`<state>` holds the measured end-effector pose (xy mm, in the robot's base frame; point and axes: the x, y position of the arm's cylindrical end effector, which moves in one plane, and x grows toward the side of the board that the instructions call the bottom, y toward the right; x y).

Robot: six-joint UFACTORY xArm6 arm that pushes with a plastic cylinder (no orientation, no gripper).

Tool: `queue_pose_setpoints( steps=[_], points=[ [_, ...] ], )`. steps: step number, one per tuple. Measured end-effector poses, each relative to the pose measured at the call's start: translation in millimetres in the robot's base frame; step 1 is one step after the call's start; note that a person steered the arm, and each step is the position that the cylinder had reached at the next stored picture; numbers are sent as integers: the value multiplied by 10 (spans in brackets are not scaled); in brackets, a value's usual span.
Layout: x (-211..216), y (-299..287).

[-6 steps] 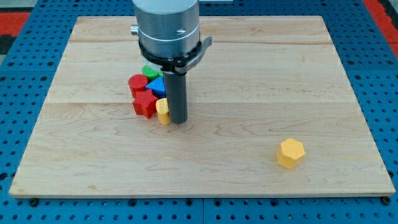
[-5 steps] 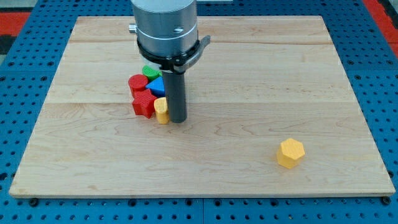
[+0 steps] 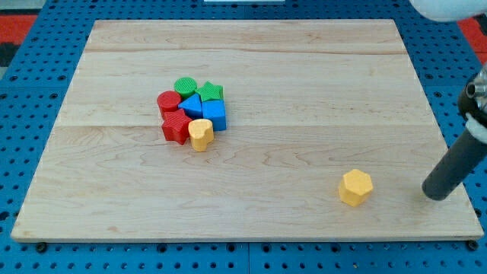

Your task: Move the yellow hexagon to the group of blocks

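The yellow hexagon (image 3: pixel 355 187) lies alone at the view's lower right of the wooden board (image 3: pixel 304 84). My tip (image 3: pixel 434 195) rests on the board about a hundred pixels to the right of it, not touching. The group sits at the view's centre left: a red round block (image 3: pixel 168 102), a red star-like block (image 3: pixel 176 127), a green round block (image 3: pixel 185 86), a green star (image 3: pixel 211 93), a blue triangle (image 3: pixel 191 105), a blue block (image 3: pixel 215 115) and a small yellow block (image 3: pixel 200 134), all packed together.
The board lies on a blue perforated table (image 3: pixel 23 129). The robot's pale body (image 3: pixel 449 9) shows at the view's top right corner. The board's right edge (image 3: pixel 445 144) is close behind my rod.
My rod has left the group, where it stood beside the small yellow block, and now stands at the view's right, beyond the yellow hexagon. The blocks have not moved.
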<state>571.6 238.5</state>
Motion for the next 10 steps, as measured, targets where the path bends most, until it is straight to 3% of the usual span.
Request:
queue_pose_setpoints(
  steps=[1, 3, 5, 6, 7, 8, 10],
  points=[
    [113, -446],
    [-158, -1451],
    [-456, -982],
    [-641, -1092],
    [-641, -1691],
    [-801, -1931],
    [-1039, -2177]
  ],
)
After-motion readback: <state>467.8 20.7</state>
